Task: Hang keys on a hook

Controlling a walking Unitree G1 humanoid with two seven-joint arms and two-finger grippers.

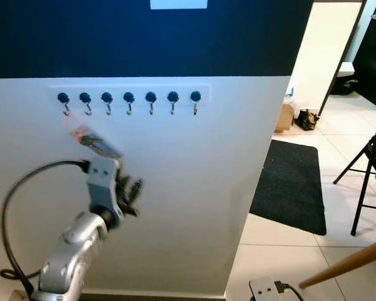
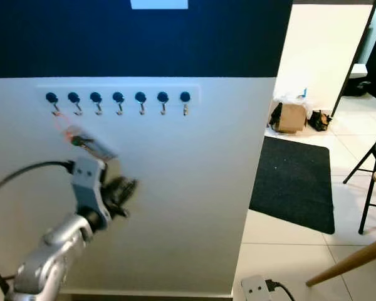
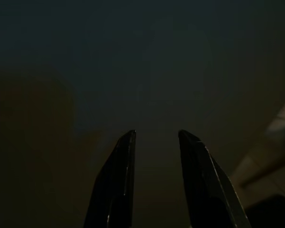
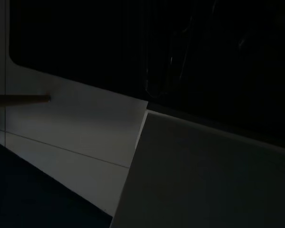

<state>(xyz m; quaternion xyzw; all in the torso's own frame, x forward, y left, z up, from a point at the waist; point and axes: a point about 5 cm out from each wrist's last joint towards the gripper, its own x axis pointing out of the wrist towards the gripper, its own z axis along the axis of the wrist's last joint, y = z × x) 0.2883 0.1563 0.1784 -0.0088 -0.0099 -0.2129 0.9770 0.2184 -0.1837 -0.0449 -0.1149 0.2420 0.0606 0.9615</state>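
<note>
A white rail with a row of several blue-knobbed hooks (image 1: 129, 99) runs across the white wall. A bunch of keys (image 1: 94, 143) on a thin red loop hangs tilted below the leftmost hooks (image 1: 64, 100); which hook carries the loop I cannot tell. My left gripper (image 1: 133, 191) is raised in front of the wall, below and slightly right of the keys and apart from them. In the left wrist view its two black fingers (image 3: 118, 180) stand apart with nothing between them, facing a dark plain surface. The right wrist view is very dark and shows pale floor tiles.
The wall ends at a corner on the right. Beyond it a black mat (image 1: 291, 185) lies on tiled floor, with a black folding chair (image 1: 370, 169), a slanted wooden leg (image 1: 344, 266) and a cardboard box (image 2: 291, 116). The top of my right arm's wrist shows at the bottom edge of the head view.
</note>
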